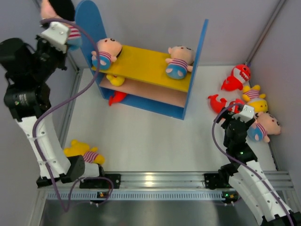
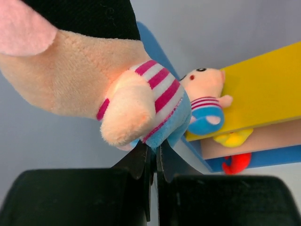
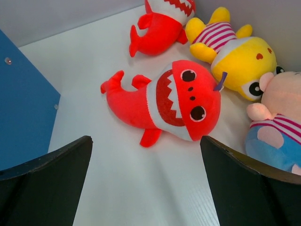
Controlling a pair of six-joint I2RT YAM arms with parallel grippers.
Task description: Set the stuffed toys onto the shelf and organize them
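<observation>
holding a doll (image 2: 94, 80) by its blue shorts, my left fingers (image 2: 140, 162) are clamped together high over the far left corner of the bench (image 1: 141, 136). the shelf (image 1: 195, 70) lies right of and below them, its long yellow board (image 1: 141, 63) running off rightward. only the top view shows the board's bare middle between two seated dolls (image 1: 107, 52). my right fingers (image 3: 47, 183) stand apart near the right edge, a red shark (image 3: 164, 103) lying crosswise just ahead.
</observation>
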